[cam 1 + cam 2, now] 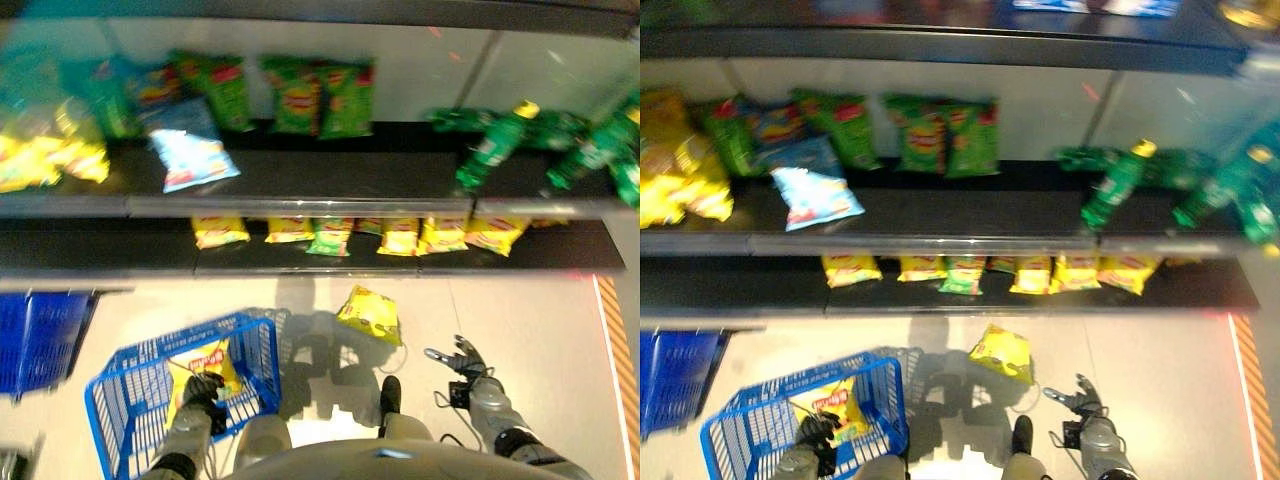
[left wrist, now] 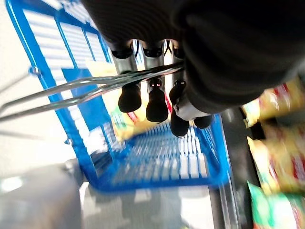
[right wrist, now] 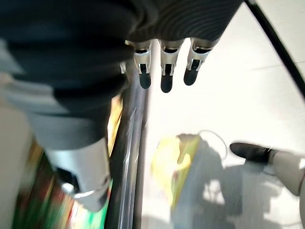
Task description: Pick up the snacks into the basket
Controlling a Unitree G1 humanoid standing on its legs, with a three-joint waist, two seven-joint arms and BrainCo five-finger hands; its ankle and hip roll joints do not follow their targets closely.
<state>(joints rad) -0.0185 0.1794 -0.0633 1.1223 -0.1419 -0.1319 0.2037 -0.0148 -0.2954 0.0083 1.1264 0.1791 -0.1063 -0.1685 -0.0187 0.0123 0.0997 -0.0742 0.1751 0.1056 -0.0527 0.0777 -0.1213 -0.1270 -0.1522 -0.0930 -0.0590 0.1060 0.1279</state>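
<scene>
The left robot hand (image 1: 203, 392) had its fingers (image 2: 157, 102) curled round the thin metal handle (image 2: 71, 90) of the blue basket (image 1: 130, 385), which hung above the floor (image 1: 520, 320) in front of the shelf (image 1: 300, 175). One yellow snack bag (image 1: 212, 365) with a red label already lay inside the basket, just past the left robot hand.

A second yellow snack bag (image 1: 370, 313) lay on the floor just beside the basket, between it and the right robot hand (image 1: 462, 358). The right robot hand hung above the floor near that bag, apart from it, its fingers (image 3: 164, 71) straight and spread, with nothing in its grasp.

Behind the basket, the lower ledge of the shelf carried a row of yellow bags (image 1: 400, 235) with one green bag among them. The upper ledge held green bags (image 1: 318, 95), a pale blue bag (image 1: 192, 155) and more yellow bags (image 1: 45, 155), and green bottles (image 1: 495, 145) lay on it further along. A second blue basket (image 1: 40, 340) stood on the floor next to the first one, on the side away from the loose bag.
</scene>
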